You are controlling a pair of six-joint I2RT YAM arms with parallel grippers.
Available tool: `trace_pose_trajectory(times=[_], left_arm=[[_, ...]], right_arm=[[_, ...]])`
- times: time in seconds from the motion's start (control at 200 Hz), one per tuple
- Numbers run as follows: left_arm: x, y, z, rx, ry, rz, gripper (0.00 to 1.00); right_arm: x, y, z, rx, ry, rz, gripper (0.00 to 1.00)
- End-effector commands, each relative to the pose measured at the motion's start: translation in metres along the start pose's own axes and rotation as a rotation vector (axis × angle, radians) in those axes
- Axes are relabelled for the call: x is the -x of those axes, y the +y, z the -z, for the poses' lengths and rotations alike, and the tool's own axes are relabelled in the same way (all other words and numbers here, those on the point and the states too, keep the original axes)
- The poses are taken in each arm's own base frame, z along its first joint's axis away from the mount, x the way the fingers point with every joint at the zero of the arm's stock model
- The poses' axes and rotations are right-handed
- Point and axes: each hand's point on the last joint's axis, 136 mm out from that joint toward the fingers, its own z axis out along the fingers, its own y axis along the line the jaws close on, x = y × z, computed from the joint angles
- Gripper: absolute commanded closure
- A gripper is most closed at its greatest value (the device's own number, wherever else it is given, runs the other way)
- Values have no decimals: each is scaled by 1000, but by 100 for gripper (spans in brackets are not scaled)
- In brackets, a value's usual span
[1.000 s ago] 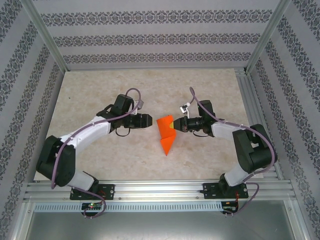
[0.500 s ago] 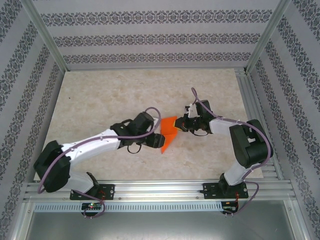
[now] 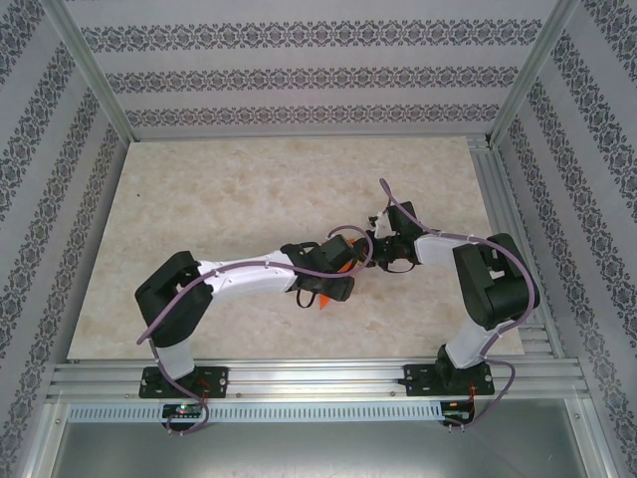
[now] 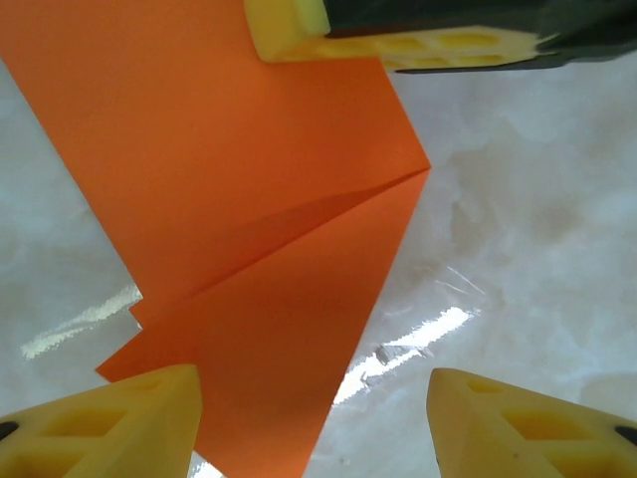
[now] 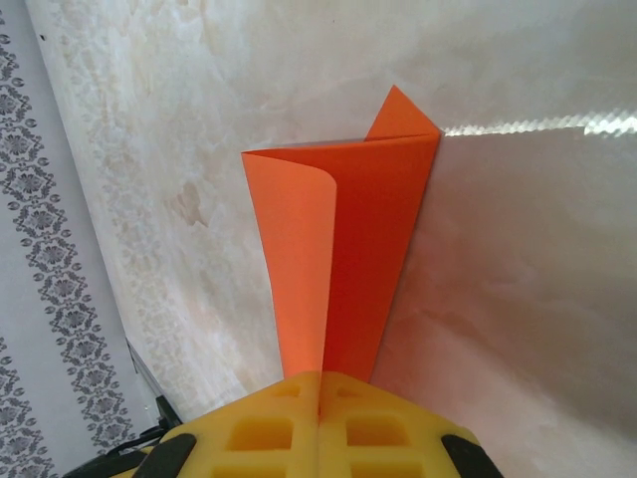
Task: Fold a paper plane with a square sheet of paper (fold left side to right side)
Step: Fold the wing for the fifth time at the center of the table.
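Right gripper (image 5: pixel 318 386) is pinched tight on the paper plane (image 5: pixel 353 249), the orange sheet rising straight out from its closed fingertips. Left gripper (image 4: pixel 311 398) hovers with fingers spread wide, the paper's folded point lying between them on the table (image 4: pixel 528 199).

The left gripper (image 3: pixel 329 288) has swung from centre-left of the frame to the middle, now hanging over the paper plane (image 3: pixel 323 301) and hiding most of it from above.
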Motion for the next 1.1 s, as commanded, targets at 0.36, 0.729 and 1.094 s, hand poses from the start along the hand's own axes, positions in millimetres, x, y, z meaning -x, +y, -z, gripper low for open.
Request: trace_pose_trajectory(times=[0.36,0.729,1.094], left_arm=[[-17,10,-24,144,68,-76,40],[-18,12,-28,167,73,-82,47],[-20,13,-32,177,80,-82,57]], right_arm=[[2,-5,-7,-35,19,3,100],[0,-10,-10,-66,31,5,100],[-3,-15,-13,-93,49,10,99]])
